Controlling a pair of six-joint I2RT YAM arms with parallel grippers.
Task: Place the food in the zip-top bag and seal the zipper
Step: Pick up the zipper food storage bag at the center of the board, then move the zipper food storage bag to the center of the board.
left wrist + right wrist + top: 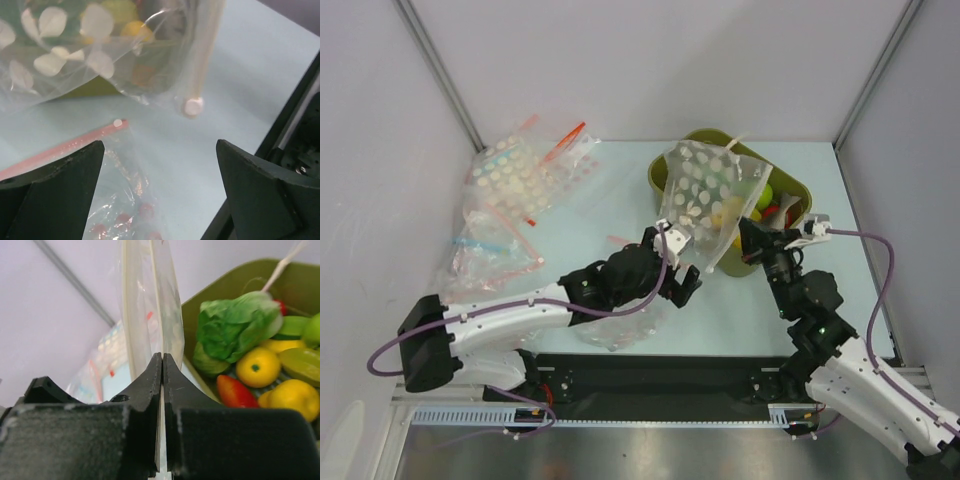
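Looking into the olive bin [200,305], we see the ruffled green lettuce [232,325] and the round yellow fruit [257,366] among other toy food. Our right gripper [162,357] is clamped on the soft, white-dotted zip-top bag [705,195], which hangs over the bin. Our left gripper [160,155] stands wide open beneath it, above a pink-strip bag [65,147] on the bench [740,310].

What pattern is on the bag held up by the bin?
White dots on clear plastic; the bag shows best in the top external view.
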